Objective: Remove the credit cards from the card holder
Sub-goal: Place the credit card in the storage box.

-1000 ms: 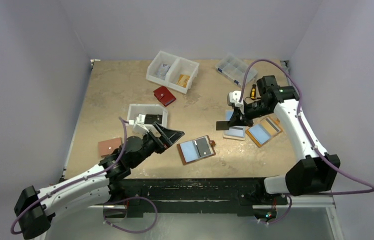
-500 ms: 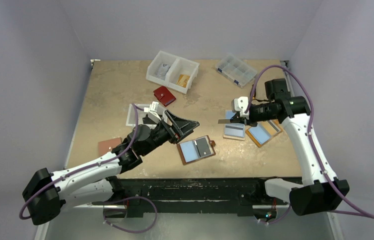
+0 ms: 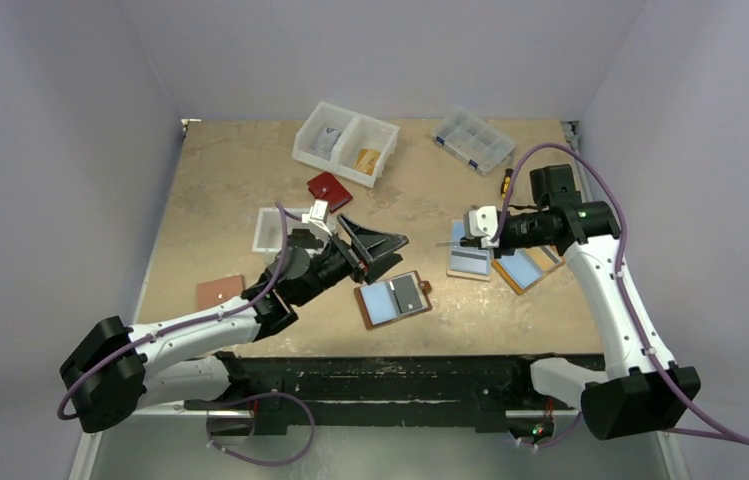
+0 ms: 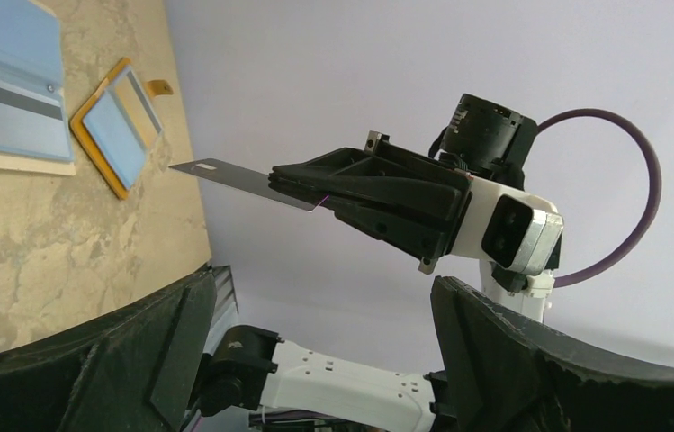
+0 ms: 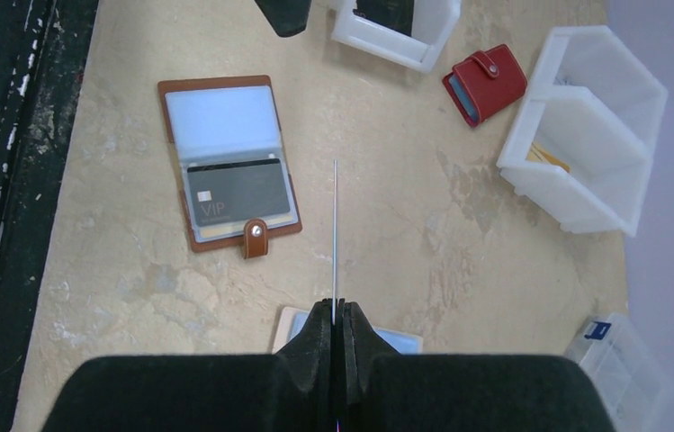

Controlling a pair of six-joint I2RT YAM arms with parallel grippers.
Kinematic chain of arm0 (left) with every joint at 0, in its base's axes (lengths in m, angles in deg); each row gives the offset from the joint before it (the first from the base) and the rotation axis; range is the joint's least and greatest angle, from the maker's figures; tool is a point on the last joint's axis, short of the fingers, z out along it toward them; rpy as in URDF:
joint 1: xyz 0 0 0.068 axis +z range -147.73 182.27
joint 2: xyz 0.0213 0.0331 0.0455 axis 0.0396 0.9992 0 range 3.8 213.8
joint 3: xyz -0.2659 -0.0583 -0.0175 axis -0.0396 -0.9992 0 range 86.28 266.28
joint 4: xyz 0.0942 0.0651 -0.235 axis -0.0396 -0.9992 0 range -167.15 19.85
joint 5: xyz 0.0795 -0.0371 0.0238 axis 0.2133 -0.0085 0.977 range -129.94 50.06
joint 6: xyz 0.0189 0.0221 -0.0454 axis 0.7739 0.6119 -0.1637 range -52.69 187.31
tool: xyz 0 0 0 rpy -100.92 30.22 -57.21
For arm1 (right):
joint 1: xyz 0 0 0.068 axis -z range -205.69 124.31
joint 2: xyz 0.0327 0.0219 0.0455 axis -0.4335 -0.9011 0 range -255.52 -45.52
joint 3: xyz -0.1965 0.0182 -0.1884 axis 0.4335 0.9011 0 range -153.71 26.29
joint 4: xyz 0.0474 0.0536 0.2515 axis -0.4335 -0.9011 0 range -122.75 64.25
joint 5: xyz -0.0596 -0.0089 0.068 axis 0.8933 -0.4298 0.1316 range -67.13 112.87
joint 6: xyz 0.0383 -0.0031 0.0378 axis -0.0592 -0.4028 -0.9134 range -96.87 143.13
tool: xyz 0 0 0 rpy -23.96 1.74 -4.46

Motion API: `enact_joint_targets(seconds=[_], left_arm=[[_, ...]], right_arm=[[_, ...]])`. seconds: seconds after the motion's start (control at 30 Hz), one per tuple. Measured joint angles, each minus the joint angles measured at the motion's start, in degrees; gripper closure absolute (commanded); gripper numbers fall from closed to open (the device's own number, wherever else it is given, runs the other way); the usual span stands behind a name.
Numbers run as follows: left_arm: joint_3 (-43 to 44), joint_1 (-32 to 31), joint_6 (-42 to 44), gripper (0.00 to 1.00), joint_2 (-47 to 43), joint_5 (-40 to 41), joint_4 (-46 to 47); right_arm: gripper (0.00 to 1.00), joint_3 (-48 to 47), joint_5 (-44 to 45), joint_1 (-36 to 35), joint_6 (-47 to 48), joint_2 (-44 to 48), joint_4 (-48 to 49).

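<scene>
The left hand (image 3: pixel 382 248) hangs just behind the card holder (image 3: pixel 393 298), its fingers spread wide and holding nothing. It faces right, towards the other arm. The card holder lies open on the worktop (image 3: pixel 230 180) with a grey card (image 5: pixel 234 193) still in its lower pocket, so the task is only partly done. To the right of the card holder and further back, the right hand (image 3: pixel 472 241) is lifted off the worktop. Its fingers are pressed together on one end of a dark card (image 4: pixel 225 175), whose free end points back towards the card holder.

This looks like a pass from right to left. To do it well:
- Keep the dark card level and still.
- Bring its free end squarely between the spread fingers, as the left wrist view almost frames it already.
- Let the left hand close on a good share of the bare half.
- Only then let the right hand loosen, since a thin card gripped by a corner could twist or drop.

Compared with a second ago, the left hand has swung away from the white tray (image 3: pixel 268 228), left of and behind the card holder, and moved rightward and up. The right hand has risen, and the dark card now shows edge-on from above instead of as a tilted face. The card holder has not shifted.
</scene>
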Motion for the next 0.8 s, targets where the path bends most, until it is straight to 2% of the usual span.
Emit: enact_joint_targets(seconds=[0.4, 0.8], left_arm=[[0.0, 0.0, -4.8, 0.04, 1.0, 0.0, 2.7], [6.0, 0.0, -15.2, 0.10, 11.4, -1.8, 0.3]], right_arm=[[1.00, 0.3, 0.5, 0.0, 2.4, 1.2, 1.5], [1.00, -0.4, 1.4, 0.0, 7.7, 2.9, 2.9]])
